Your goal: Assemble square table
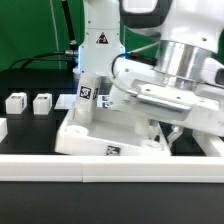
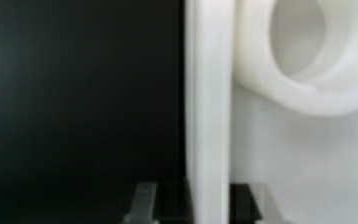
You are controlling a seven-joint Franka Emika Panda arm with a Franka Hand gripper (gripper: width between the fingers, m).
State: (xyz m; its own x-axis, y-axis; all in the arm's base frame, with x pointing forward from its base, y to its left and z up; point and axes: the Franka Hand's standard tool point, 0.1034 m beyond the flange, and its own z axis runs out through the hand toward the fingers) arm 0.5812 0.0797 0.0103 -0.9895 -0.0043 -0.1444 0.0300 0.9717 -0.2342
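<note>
The square table's white slab (image 1: 85,132) is close to the white wall at the front of the black table with its rimmed face up. A tagged leg block (image 1: 88,92) stands upright at its far corner. Two loose leg blocks (image 1: 16,102) (image 1: 42,103) sit at the exterior view's left. A third leg block (image 1: 2,128) is cut off by the picture's edge. My gripper (image 2: 197,205) is shut on the slab's thin upright rim (image 2: 208,100), with one dark finger (image 2: 149,203) on each side of it. A round socket (image 2: 318,60) shows just beyond the rim. In the exterior view a finger shows below the arm's wrist (image 1: 185,65).
A long low white border wall (image 1: 110,166) runs along the front of the table. The arm's white base column (image 1: 98,40) rises behind the slab, before a green backdrop. Black tabletop (image 1: 35,135) lies between the loose blocks and the wall.
</note>
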